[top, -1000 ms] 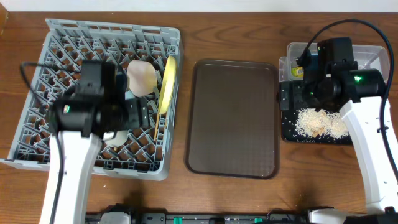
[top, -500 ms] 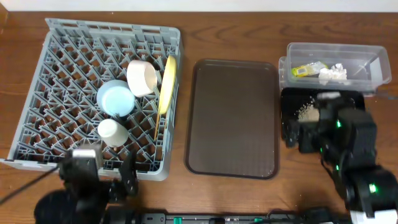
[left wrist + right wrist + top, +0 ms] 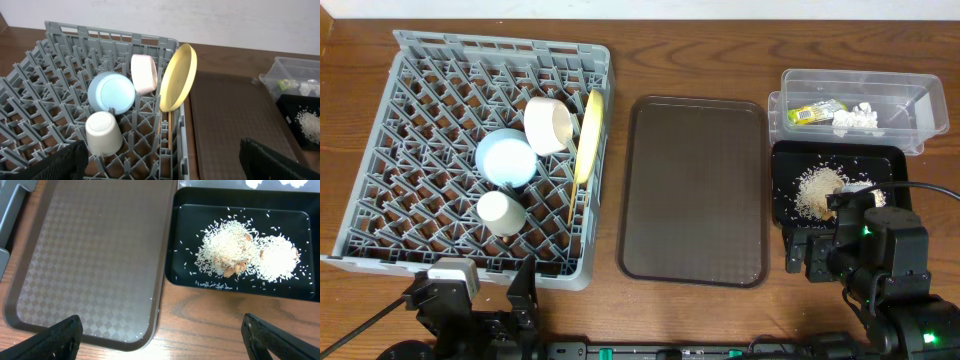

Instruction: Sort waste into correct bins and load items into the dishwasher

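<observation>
The grey dishwasher rack (image 3: 380,150) holds the yellow plate (image 3: 588,135) standing on edge. Beside it are the light blue bowl (image 3: 506,158), white bowl (image 3: 549,124), cream cup (image 3: 501,212) and chopsticks (image 3: 571,205). The clear tub (image 3: 920,100) contains the yellow-green wrapper (image 3: 812,113) and white tissue (image 3: 856,117). Rice crumbs (image 3: 817,190) lie in the black tray (image 3: 782,205). My left gripper (image 3: 480,300) hangs open and empty off the rack's near edge (image 3: 162,162). My right gripper (image 3: 810,255) is open and empty near the black tray's front edge (image 3: 165,340).
A larger dark brown serving tray (image 3: 695,190) lies between the rack and the bins, with a few stray grains at its near corner (image 3: 90,255). Bare wooden table runs along the front edge.
Both arms have drawn back from over the rack and the bins to the table's front edge. The left jaws have spread wider. The dishes and waste stay where they were.
</observation>
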